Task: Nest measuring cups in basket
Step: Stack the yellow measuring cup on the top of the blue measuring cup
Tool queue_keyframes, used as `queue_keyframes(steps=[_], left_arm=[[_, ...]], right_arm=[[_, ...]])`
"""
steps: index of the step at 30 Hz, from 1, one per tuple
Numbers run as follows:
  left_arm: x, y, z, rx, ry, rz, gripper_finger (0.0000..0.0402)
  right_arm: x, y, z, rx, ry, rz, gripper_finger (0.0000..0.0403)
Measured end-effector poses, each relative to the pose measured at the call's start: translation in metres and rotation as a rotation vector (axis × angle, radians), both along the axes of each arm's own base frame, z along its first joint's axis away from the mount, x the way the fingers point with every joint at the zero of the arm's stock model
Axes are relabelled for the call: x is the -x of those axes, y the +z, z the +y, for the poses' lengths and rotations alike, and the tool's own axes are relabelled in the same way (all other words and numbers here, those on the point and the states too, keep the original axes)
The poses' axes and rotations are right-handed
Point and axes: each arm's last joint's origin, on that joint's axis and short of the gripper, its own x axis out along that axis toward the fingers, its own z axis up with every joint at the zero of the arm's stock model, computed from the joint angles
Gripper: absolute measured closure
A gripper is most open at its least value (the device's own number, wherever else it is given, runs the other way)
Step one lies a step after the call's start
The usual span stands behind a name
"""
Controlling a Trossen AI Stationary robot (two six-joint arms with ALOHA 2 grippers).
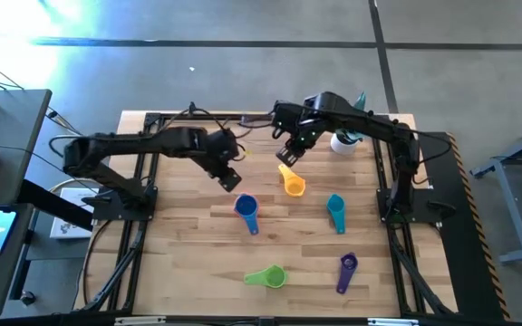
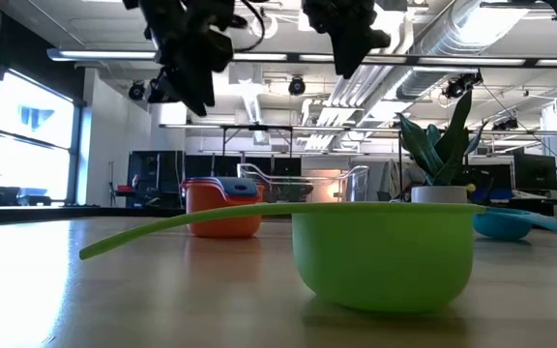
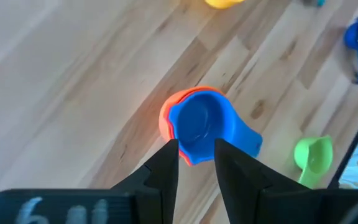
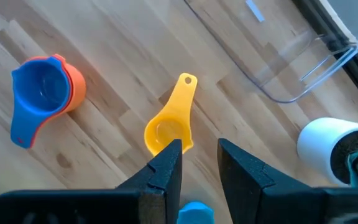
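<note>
A blue measuring cup (image 3: 197, 124) sits nested in an orange one (image 2: 222, 220) on the table's middle. My left gripper (image 3: 196, 158) hangs open above this pair (image 1: 247, 208), well clear of it. My right gripper (image 4: 201, 155) is open above the yellow cup (image 4: 169, 127), which lies on the table with nothing between the fingers. Teal (image 1: 335, 213), purple (image 1: 347, 270) and green (image 1: 267, 277) cups lie singly nearer the front edge. The clear basket (image 4: 291, 78) stands at the table's far side.
A white plant pot (image 4: 328, 146) with a green plant (image 2: 443, 145) stands at the far right, beside the basket. In the low view the green cup (image 2: 385, 251) fills the foreground near the front edge. Bare wood lies at the table's left and near-left.
</note>
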Motion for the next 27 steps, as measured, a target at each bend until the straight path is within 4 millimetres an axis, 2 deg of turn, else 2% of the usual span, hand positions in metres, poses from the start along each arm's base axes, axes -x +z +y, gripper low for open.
queue_keyframes(steps=[4, 14, 21, 27], left_arm=[[0.016, 0.019, -0.003, -0.039, -0.045, -0.055, 0.0309], [0.059, 0.050, -0.011, -0.150, -0.195, -0.123, 0.0309], [0.078, 0.063, -0.015, -0.221, -0.286, -0.165, 0.0309], [0.094, 0.065, -0.019, -0.250, -0.363, -0.131, 0.0309]], right_arm=[[-0.004, -0.006, 0.017, -0.001, -0.055, 0.011, 0.0308], [-0.010, -0.053, 0.046, -0.112, -0.367, 0.113, 0.0308], [-0.015, -0.076, 0.061, -0.149, -0.537, 0.101, 0.0308], [-0.017, -0.105, 0.065, -0.147, -0.624, 0.108, 0.0308]])
